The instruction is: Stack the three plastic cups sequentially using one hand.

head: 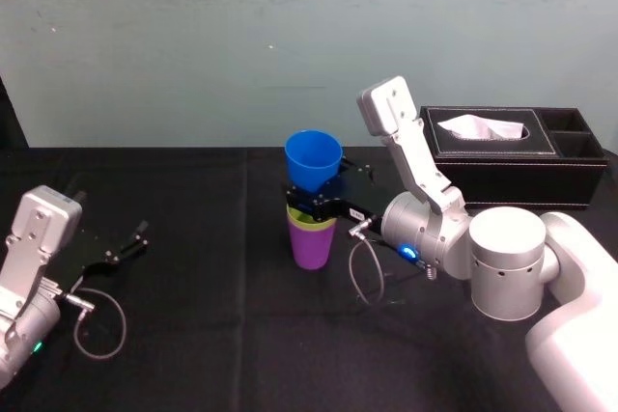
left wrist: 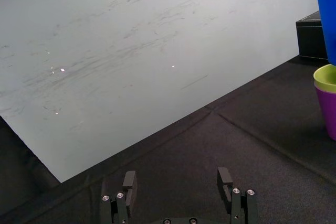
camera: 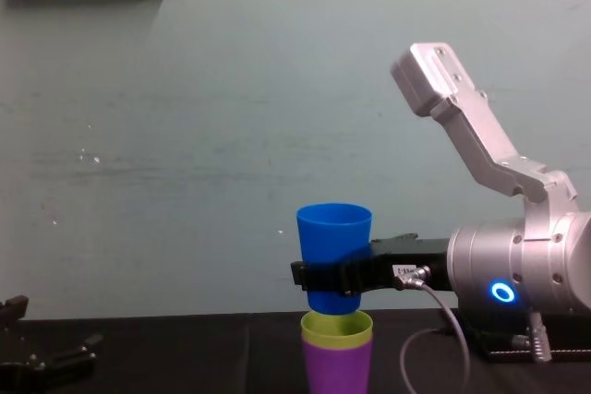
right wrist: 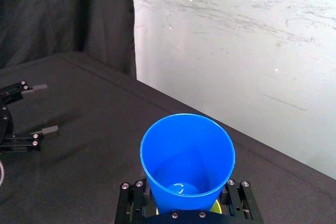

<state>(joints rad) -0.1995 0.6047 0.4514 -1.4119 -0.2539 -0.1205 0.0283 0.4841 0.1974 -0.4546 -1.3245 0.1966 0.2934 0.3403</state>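
Note:
The blue cup [head: 312, 159] hangs upright in my right gripper [head: 314, 198], whose black fingers clamp its lower half from both sides. Directly beneath it, the yellow-green cup [head: 309, 222] sits nested inside the purple cup [head: 311, 245] on the black table. In the chest view the blue cup [camera: 333, 246] has its base level with the yellow-green cup's rim [camera: 337, 318]. The right wrist view looks down into the blue cup [right wrist: 186, 161]. My left gripper [head: 135, 238] rests parked at the table's left, fingers apart with nothing between them.
A black leather tissue box [head: 512, 156] stands at the back right, behind my right arm. A cable [head: 367, 272] loops beneath the right wrist. Black cloth covers the table [head: 212, 335], and a pale wall rises behind it.

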